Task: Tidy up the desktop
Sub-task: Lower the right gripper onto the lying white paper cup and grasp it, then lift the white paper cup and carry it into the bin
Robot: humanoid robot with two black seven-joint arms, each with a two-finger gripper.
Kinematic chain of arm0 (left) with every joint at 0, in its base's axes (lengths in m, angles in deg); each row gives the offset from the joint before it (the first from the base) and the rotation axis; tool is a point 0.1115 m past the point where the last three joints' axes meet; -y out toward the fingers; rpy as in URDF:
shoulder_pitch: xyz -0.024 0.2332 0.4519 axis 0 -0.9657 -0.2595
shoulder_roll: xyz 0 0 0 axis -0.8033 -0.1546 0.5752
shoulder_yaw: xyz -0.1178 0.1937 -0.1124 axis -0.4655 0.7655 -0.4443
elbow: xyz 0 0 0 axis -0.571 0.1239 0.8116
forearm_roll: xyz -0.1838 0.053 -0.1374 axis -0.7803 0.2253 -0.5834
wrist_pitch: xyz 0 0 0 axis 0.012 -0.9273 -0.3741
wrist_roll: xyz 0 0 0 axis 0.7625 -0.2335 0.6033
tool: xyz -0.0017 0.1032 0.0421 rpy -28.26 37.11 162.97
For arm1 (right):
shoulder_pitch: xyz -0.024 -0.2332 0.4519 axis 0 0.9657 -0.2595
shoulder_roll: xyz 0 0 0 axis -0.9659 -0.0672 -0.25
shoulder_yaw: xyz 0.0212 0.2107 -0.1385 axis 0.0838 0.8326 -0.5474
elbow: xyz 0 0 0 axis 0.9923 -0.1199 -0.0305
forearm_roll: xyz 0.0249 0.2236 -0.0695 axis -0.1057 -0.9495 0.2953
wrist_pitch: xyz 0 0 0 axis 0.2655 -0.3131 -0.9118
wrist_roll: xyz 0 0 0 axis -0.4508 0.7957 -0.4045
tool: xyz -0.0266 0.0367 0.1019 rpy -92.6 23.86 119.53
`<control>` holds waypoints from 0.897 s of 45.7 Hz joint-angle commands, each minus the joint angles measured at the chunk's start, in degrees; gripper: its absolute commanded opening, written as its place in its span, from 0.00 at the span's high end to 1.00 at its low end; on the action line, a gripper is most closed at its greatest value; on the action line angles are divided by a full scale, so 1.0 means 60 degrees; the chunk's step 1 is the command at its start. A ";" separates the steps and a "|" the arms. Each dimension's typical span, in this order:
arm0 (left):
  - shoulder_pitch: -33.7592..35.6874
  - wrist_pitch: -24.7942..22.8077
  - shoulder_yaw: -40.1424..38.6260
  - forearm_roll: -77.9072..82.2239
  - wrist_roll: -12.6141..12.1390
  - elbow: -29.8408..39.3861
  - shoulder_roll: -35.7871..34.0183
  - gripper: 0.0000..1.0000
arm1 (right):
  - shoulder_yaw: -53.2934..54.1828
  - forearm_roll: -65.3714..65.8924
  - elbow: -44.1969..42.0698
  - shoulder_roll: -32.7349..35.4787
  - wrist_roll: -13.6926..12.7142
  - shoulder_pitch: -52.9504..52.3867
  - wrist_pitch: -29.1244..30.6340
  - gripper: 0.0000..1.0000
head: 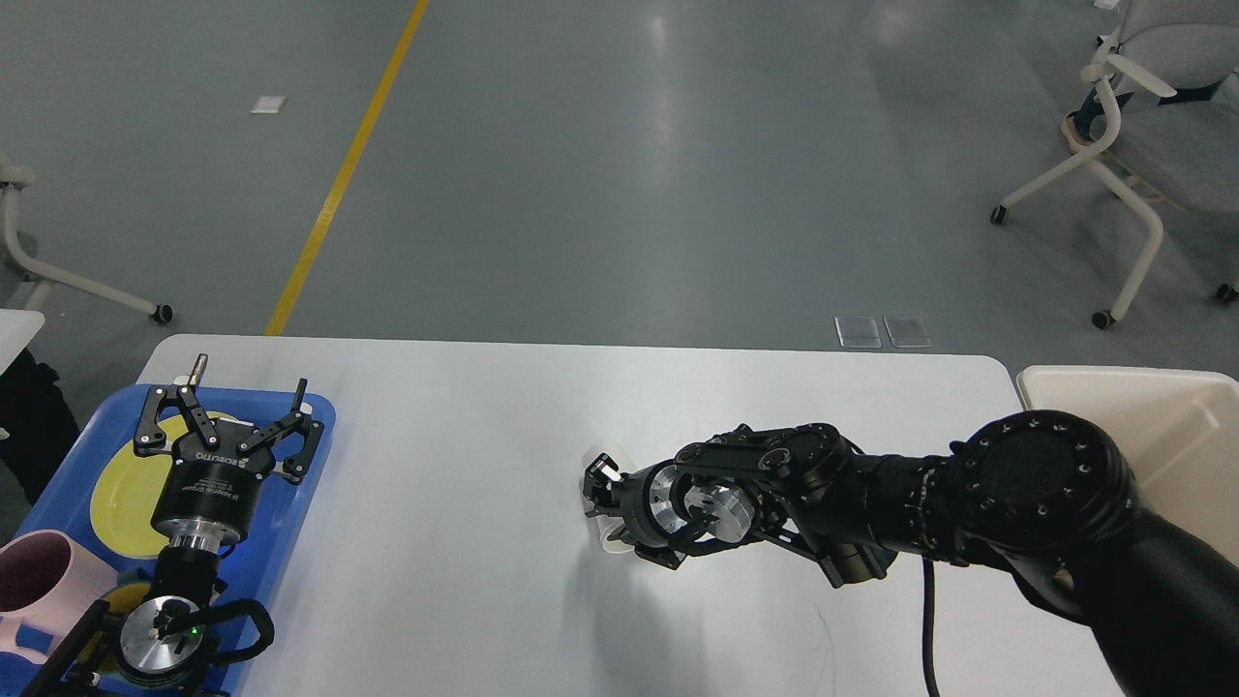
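The desktop point(465, 407) is a large white tabletop with rounded corners. My right gripper point(602, 503) reaches in from the right to the table's middle. Its fingers are closed around a small white object point(614, 544) that rests on or just above the surface; most of the object is hidden behind the gripper. My left gripper point(249, 379) is open and empty. It hovers over the blue tray point(290, 542) at the left, above a yellow plate point(116, 494).
A pink cup point(39, 571) stands in the tray's near left corner. A cream plastic bin point(1162, 426) sits beside the table's right edge. Chairs stand on the grey floor at the far right point(1133, 126) and far left.
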 commanded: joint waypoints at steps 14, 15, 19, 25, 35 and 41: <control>0.0000 0.0007 0.0000 -0.0003 0.0006 0.0000 0.0000 0.04 | -0.0016 -0.0324 0.0145 0.0101 -0.0014 -0.0353 -0.0161 1.00; 0.0000 -0.0008 0.0000 -0.0003 0.0006 0.0000 0.0000 0.04 | -0.0030 -0.0324 0.0160 0.0174 -0.0014 -0.0368 -0.0161 1.00; 0.0000 0.0006 0.0000 0.0011 0.0006 0.0000 0.0000 0.04 | -0.0045 -0.0309 0.0379 0.0424 -0.0087 -0.0572 -0.0147 1.00; 0.0000 -0.0008 0.0000 -0.0003 0.0006 0.0000 0.0000 0.04 | -0.0527 -0.0295 0.1052 0.0760 -0.0218 -0.1275 0.0029 1.00; 0.0000 0.0006 0.0000 -0.0003 -0.0009 0.0000 0.0000 0.04 | -0.2972 -0.0251 0.3146 0.1259 -0.0424 -0.3676 0.0921 1.00; 0.0000 -0.0008 0.0000 -0.0003 0.0006 0.0000 0.0000 0.04 | -0.4146 -0.0148 0.4874 0.1712 -0.0336 -0.5873 0.2342 1.00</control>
